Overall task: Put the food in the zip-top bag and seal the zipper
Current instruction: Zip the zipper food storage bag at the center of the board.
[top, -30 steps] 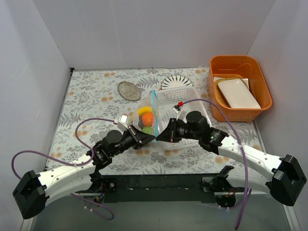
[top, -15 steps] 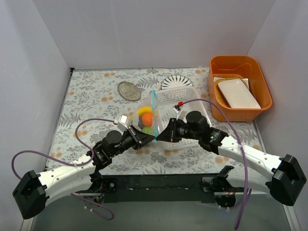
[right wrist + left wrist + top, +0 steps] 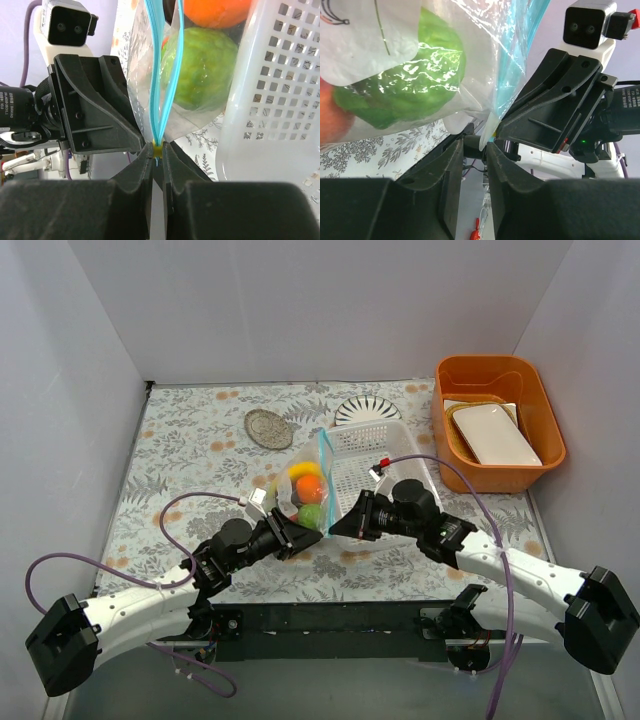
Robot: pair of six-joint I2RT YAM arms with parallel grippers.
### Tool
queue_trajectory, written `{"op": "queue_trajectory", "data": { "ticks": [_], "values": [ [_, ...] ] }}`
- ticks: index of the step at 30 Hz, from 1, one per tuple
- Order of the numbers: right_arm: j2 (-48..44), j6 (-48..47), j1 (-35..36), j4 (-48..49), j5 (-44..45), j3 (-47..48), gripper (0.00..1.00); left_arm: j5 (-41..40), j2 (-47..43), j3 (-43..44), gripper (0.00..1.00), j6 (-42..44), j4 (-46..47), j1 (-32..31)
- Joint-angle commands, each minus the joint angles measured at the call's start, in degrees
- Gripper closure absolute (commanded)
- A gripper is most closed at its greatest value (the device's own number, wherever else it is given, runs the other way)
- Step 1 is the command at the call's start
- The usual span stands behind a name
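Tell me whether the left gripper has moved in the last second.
Yes. The left gripper has drawn back slightly, down the overhead view, away from the white basket; its jaws now stand parted.

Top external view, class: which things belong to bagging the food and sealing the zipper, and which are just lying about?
Job: zip-top bag, zipper, banana, orange, green ball, right gripper pinching the zipper.
Lying about: white basket, orange tub holding a white dish, round metal dish, striped plate.
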Motion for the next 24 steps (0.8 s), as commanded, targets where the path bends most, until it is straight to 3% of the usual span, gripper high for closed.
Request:
{"op": "queue_trajectory", "data": {
  "ticks": [1,10,24],
  "values": [
    [-1.04,3.14,0.62,5.75,1.01,-1.26,0.99,0.85,-0.58,-0.18,0.73,-11.98,2.68,-0.17],
    [-0.6,4.99,0.88,8.31,0.04,-2.67,0.99,0.85,1.88,0.17,0.74,-12.24,5.84,-0.25],
    [0.19,5.6,0.88,9.8,-0.66,-3.11,0.99,2.08,3.55,0.87,0.98,-12.07,6.63,-0.17]
  ]
}}
